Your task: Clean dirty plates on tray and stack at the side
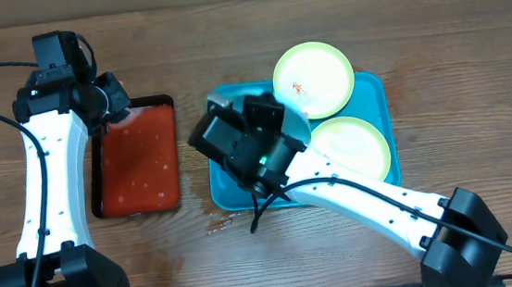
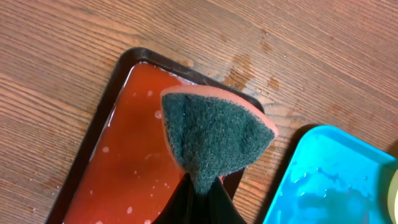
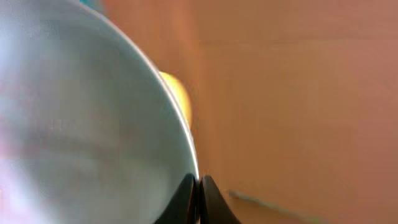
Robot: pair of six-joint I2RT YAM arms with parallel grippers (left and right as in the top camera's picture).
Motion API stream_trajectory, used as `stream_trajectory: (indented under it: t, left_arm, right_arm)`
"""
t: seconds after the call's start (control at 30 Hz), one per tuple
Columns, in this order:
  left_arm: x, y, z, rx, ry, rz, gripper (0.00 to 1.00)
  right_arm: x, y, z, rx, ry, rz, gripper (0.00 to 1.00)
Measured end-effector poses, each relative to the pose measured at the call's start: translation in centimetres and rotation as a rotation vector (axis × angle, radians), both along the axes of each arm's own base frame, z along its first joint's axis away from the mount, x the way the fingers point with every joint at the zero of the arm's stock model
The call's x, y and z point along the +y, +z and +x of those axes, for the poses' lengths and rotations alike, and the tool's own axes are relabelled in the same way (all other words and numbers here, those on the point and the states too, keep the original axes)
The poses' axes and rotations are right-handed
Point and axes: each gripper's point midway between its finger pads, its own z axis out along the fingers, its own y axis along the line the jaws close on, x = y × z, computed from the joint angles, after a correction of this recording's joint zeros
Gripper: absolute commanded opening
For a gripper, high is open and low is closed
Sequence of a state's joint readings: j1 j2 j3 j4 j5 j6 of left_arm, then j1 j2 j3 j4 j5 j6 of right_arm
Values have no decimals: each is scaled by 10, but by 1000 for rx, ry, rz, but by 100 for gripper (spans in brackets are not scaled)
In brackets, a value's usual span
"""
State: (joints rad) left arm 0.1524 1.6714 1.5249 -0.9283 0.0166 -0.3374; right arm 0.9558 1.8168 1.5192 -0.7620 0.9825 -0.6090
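My left gripper (image 1: 114,98) (image 2: 202,186) is shut on a sponge (image 2: 211,134) with a green scouring face and orange backing, held above the black tray. My right gripper (image 1: 226,118) (image 3: 198,180) is shut on the rim of the pale blue-white plate (image 3: 81,118), over the left part of the turquoise tray (image 1: 232,187) (image 2: 323,180). In the overhead view that plate is mostly hidden under the arm. One yellow-green plate (image 1: 314,80) with a red smear rests on the tray's far rim. A second yellow-green plate (image 1: 352,147) lies in the tray at the right.
A black tray (image 1: 94,176) (image 2: 112,87) holding red liquid stands left of the turquoise tray. Wet spots (image 1: 218,223) mark the wooden table in front of the turquoise tray. The right arm reaches in from the bottom right.
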Motion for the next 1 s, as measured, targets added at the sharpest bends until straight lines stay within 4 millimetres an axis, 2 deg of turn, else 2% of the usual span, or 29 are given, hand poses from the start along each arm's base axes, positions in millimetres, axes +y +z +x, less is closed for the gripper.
stream_trajectory:
  t: [0.07,0.23,0.33,0.4,0.5,0.53,0.57,0.6,0.67,0.8,0.9,1.0]
  left_arm:
    - [0,0,0,0,-1,-2,4]
    - [0,0,0,-2,-1,-2,4]
    - [0,0,0,-1,-1,-3,4]
    - [0,0,0,-1,-1,-3,4]
    - [0,0,0,-2,-1,-2,4]
    - [0,0,0,-1,-1,-3,4]
    - [0,0,0,-2,-1,-2,4]
    - [0,0,1,-4,-1,-2,4]
    - [0,1,2,-8,-1,-1,4]
    - [0,1,2,-8,-1,-1,4]
    - [0,1,2,-8,-1,-1,4]
    - [0,1,2,-8,-1,-1,4]
  right_arm:
    - [4,-12,-4,59,27,26,4]
    - [16,13,17,-86,-17,183,4]
    - [9,14,29,-82,-43,259,4]
    - [-6,12,42,-56,-89,361,4]
    - [-55,4,67,4,-237,545,10]
    - [-70,-1,72,31,-280,592,7]
    - [-101,-11,82,89,-372,695,4]
    - [-117,-17,85,130,-411,744,4]
    - [-153,-36,86,275,-502,905,4]
    - [-234,-48,84,395,-683,1176,4]
    - [-284,-51,77,404,-810,1313,4]
    - [-316,-59,72,408,-896,1404,9]
